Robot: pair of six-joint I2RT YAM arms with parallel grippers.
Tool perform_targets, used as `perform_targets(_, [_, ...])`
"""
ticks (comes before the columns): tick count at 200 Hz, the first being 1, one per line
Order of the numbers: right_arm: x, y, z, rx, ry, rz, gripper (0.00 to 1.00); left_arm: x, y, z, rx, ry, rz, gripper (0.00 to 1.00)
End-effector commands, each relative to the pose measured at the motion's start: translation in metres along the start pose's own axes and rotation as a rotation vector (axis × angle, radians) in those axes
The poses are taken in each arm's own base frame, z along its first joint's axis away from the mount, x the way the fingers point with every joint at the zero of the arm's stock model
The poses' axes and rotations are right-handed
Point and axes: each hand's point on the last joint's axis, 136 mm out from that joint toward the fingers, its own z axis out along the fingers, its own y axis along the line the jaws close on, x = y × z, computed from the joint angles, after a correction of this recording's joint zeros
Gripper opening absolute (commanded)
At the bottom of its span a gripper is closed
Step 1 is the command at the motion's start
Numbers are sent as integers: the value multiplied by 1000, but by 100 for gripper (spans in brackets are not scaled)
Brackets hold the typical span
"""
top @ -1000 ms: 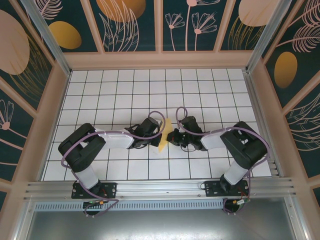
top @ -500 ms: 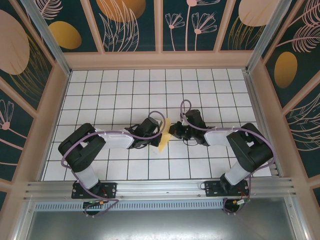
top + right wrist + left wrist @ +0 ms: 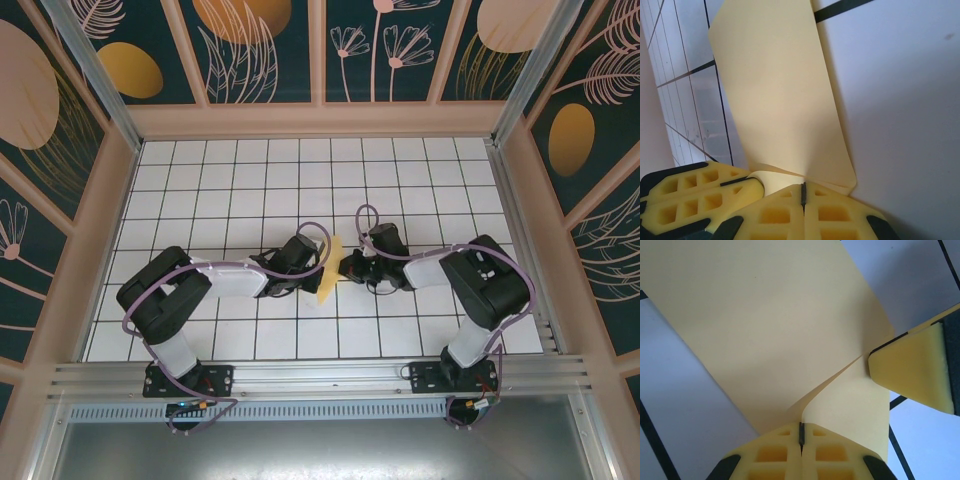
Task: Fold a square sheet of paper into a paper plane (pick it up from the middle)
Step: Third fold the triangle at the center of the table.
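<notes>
The sheet of paper (image 3: 330,272) is pale yellow-orange and folded narrow, standing on edge on the table between the two arms. My left gripper (image 3: 319,267) comes at it from the left and my right gripper (image 3: 344,268) from the right. In the left wrist view the paper (image 3: 770,330) spreads into two leaves from a crease, and my left gripper (image 3: 801,432) is shut on that crease. The right gripper's yellow pad (image 3: 912,370) touches the paper's right edge. In the right wrist view my right gripper (image 3: 802,192) is shut on the paper (image 3: 775,100), with the left gripper's fingers (image 3: 695,195) close beside it.
The white grid-tiled table (image 3: 300,180) stretches behind the grippers. Patterned walls (image 3: 90,250) close it in on three sides. An aluminium rail (image 3: 320,378) runs along the near edge by the arm bases.
The right arm has shifted: its wrist swung back and then came forward again, and its elbow drew in toward the middle. The left arm and the paper have stayed put.
</notes>
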Motion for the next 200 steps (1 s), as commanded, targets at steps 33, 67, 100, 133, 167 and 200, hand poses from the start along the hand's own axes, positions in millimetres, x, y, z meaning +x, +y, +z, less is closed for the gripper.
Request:
perform_targets(33, [-31, 23, -23, 7, -74, -54, 0, 46, 24, 12, -76, 160, 4, 1])
perform_targets(67, [-30, 18, -15, -7, -44, -43, 0, 47, 23, 12, -74, 162, 5, 1])
perform_targets(100, [-24, 2, -8, 16, -34, -17, 0, 46, 23, 11, -76, 159, 3, 1])
perform_targets(133, [-19, -23, -2, 86, -35, 24, 0, 46, 23, 10, -76, 158, 2, 1])
perform_targets(167, [-28, -9, -12, 74, -62, 21, 0, 46, 24, 10, -78, 158, 1, 1])
perform_targets(200, [-37, 26, -27, -11, -87, -29, 0, 46, 22, 9, -64, 159, 6, 1])
